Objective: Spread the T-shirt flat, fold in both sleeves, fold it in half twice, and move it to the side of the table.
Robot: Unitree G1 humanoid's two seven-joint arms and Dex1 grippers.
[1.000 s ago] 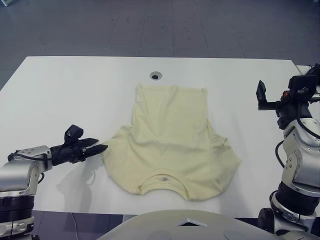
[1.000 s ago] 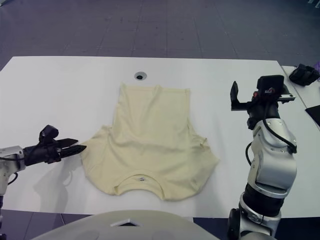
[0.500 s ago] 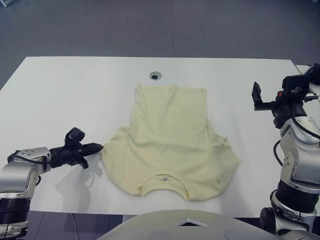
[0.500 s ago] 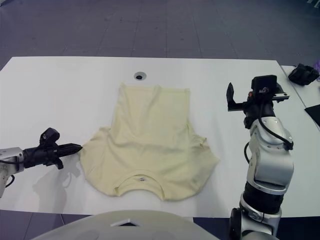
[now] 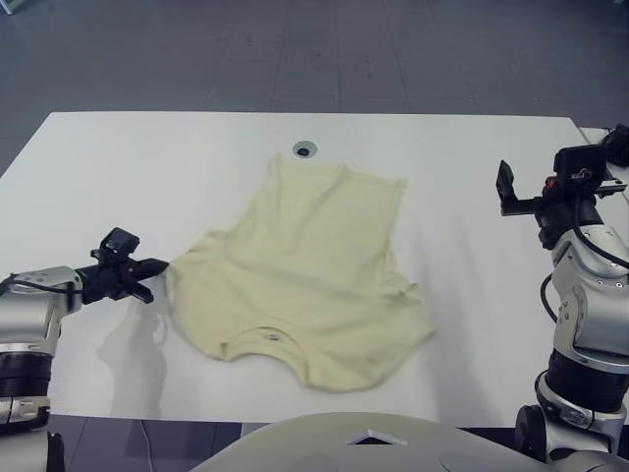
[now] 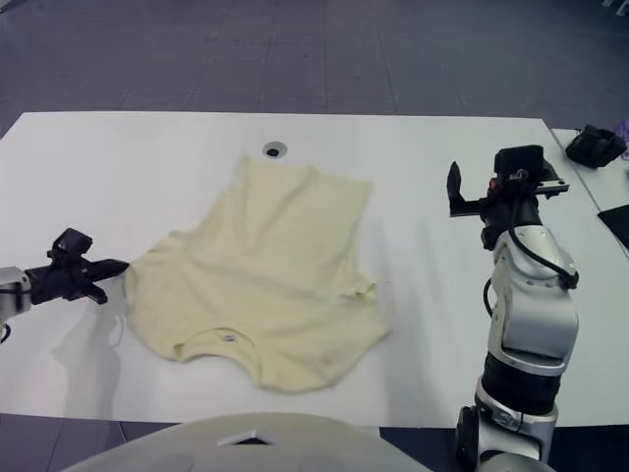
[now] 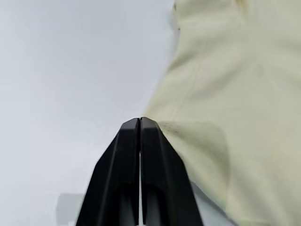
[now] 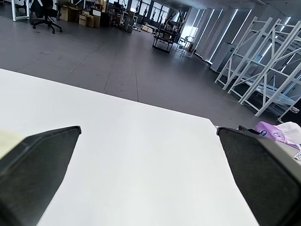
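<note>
A pale yellow T-shirt lies on the white table, collar toward the near edge and hem toward the far side, its body skewed to the left. My left gripper is low over the table at the shirt's left sleeve edge and shut on the T-shirt; the left wrist view has the two black fingers pressed together at the cloth's border. My right gripper is raised above the table's right side, well clear of the shirt, and open with nothing between its fingers.
A round cable hole sits in the table just beyond the shirt's hem. A dark object lies on a neighbouring surface at the far right. Bare table stretches on both sides of the shirt.
My left gripper has drawn back to the left with the sleeve, dragging the collar end leftward and skewing the shirt. The right arm has barely moved.
</note>
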